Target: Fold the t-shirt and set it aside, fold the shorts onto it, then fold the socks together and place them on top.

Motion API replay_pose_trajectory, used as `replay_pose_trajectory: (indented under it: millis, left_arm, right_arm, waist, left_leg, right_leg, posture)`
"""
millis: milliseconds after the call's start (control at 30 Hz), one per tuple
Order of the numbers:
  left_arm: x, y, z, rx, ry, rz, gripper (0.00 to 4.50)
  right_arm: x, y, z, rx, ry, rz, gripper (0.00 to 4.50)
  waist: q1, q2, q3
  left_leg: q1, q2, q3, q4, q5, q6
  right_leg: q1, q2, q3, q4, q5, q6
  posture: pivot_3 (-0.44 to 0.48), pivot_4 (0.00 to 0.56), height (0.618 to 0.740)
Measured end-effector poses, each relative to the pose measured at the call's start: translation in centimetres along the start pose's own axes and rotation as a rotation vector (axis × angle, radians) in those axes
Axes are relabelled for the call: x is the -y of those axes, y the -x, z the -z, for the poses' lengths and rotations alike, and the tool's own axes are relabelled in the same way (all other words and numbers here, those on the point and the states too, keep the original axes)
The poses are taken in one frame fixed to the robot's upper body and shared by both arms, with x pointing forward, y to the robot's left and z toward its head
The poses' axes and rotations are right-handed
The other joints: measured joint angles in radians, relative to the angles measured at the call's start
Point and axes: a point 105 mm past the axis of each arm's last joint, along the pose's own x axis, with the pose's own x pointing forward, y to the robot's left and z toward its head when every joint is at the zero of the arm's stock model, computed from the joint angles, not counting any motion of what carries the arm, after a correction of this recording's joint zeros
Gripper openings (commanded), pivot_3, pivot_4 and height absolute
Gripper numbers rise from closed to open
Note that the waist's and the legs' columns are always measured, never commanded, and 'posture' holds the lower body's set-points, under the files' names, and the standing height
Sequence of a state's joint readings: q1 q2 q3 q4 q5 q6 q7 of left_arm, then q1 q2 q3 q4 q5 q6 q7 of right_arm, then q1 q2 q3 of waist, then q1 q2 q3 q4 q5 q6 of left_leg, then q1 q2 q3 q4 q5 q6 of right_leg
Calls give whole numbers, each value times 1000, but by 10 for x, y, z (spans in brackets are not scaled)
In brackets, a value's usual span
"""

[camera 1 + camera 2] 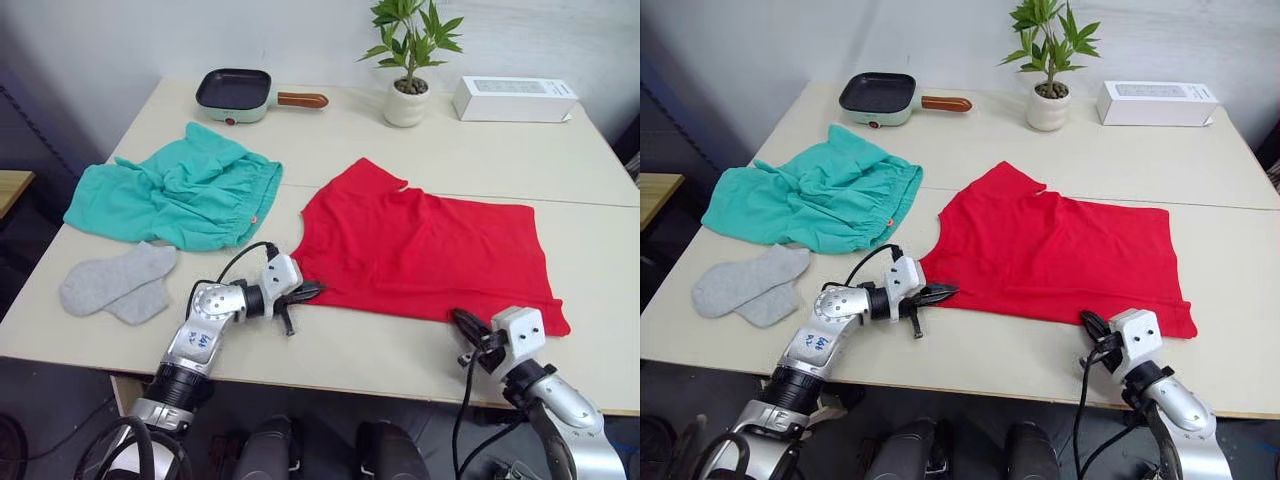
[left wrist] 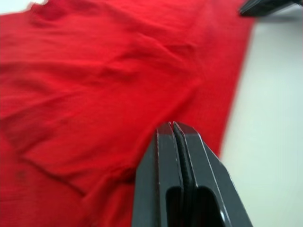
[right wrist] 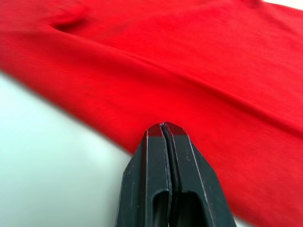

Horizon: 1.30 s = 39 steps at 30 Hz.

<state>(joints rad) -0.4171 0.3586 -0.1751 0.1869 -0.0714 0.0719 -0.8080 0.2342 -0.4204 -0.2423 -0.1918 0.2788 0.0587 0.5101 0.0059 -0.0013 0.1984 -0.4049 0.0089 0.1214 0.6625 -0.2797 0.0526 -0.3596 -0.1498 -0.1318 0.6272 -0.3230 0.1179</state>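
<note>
Closest to you are your two hands, both at the near edge of the red t-shirt (image 1: pixel 425 250). Your left hand (image 1: pixel 303 293) sits at the shirt's near left corner, and its two black fingers are pressed tight together. From the left wrist view the tips lie over the red cloth, but you cannot tell if any cloth is pinched between them. Your right hand (image 1: pixel 466 323) is at the near edge toward the right corner. Its fingers are clenched too, with the tips right at the hem.

The t-shirt lies spread flat on the desk (image 1: pixel 600 260), in the middle and a bit to the right. It looks soft, light and floppy, so it will likely sag and wrinkle when you lift it. Take it by the two near corners, and pinch a good bit of cloth so it does not slip out.

A little further, on your left, the grey socks (image 1: pixel 118 282) lie side by side, touching. Behind them the teal shorts (image 1: pixel 180 193) lie bunched up. They are soft too.
</note>
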Motion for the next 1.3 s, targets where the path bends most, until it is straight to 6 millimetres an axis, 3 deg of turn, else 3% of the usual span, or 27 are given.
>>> replay_pose_trajectory:
  millis: [167, 367, 400, 500, 533, 600, 667, 700, 767, 1067, 1233, 1300]
  left_arm:
    - [-8, 14, 4, -21, 52, -72, 41]
    - [-19, 51, 11, -62, 64, -90, 41]
    - [-20, 57, 13, -72, 67, -85, 41]
    - [-24, 72, 12, -113, -9, -58, 0]
    - [-24, 75, 10, -118, -41, -43, 0]
    - [-20, 78, 4, -119, -97, 16, 604]
    - [-11, 74, -3, -106, -159, 83, 1181]
    - [-6, 71, -6, -98, -195, 117, 1514]
    - [0, 65, -7, -109, -248, 164, 2133]
    - [2, 42, -4, -190, -349, 218, 2133]
    - [-2, 33, -7, -211, -389, 234, 2188]
    - [-2, 32, -7, -211, -390, 237, 2188]
  right_arm:
    - [61, 25, 13, -62, 55, 169, 23]
    - [109, 62, 18, -146, 75, 244, 23]
    - [115, 66, 15, -148, 64, 247, 23]
    - [135, 74, -10, -110, 48, 241, 601]
    - [137, 75, -18, -114, 76, 210, 876]
    - [131, 73, -34, -139, 182, 85, 1623]
    - [116, 67, -35, -184, 285, -67, 2294]
    - [107, 64, -33, -204, 328, -140, 2315]
    - [97, 60, -26, -234, 387, -228, 2315]
    - [106, 41, -13, -354, 458, -325, 2315]
    - [105, 34, -15, -409, 448, -411, 729]
    - [107, 32, -19, -408, 425, -411, 729]
  waist:
    - [-6, 1, -1]
    - [-11, 3, -2]
    - [-10, 4, -2]
    - [-8, 4, -2]
    - [-7, 4, -2]
    - [-7, 4, -2]
    - [-5, 4, -2]
    - [-3, 4, -2]
    - [1, 4, -2]
    - [-6, 4, -2]
    - [-3, 4, -2]
    - [-2, 4, -2]
  left_leg:
    - [0, 2, 0, 0, 2, 3]
    - [2, 3, 2, -3, 2, 2]
    - [2, 3, 2, -3, 2, 2]
    - [1, 3, 2, -4, 2, 2]
    - [1, 3, 2, -4, 1, 2]
    - [1, 3, 2, -6, 1, 2]
    - [1, 3, 2, -7, 2, 2]
    - [1, 3, 2, -8, 2, 2]
    - [1, 2, 3, -9, 2, 3]
    - [1, 2, 4, -7, 3, 3]
    - [2, 2, 3, -6, 3, 4]
    - [2, 2, 2, -5, 3, 4]
  right_leg:
    - [0, 2, 0, 0, 0, 0]
    - [-1, 2, 0, -1, -1, -2]
    - [-1, 1, 0, -1, -1, -2]
    - [-1, 1, 0, -2, -1, -2]
    - [-1, 1, 0, -2, -1, -2]
    - [-1, 1, 0, -4, -1, -2]
    - [-1, 1, -1, -6, -1, -2]
    - [-1, 1, -1, -6, -1, -2]
    - [-1, 1, -1, -7, -1, -2]
    - [-1, 1, -2, -5, -1, -1]
    - [1, 0, -2, -5, -1, -2]
    - [1, 0, -2, -5, -1, -2]
  posture:
    - [0, 150, 740]
    - [0, 150, 740]
    - [0, 150, 740]
    - [0, 150, 740]
    - [0, 150, 740]
    - [0, 150, 740]
    - [0, 150, 740]
    - [0, 150, 740]
    - [0, 150, 740]
    - [0, 150, 740]
    - [0, 150, 740]
    - [0, 150, 740]
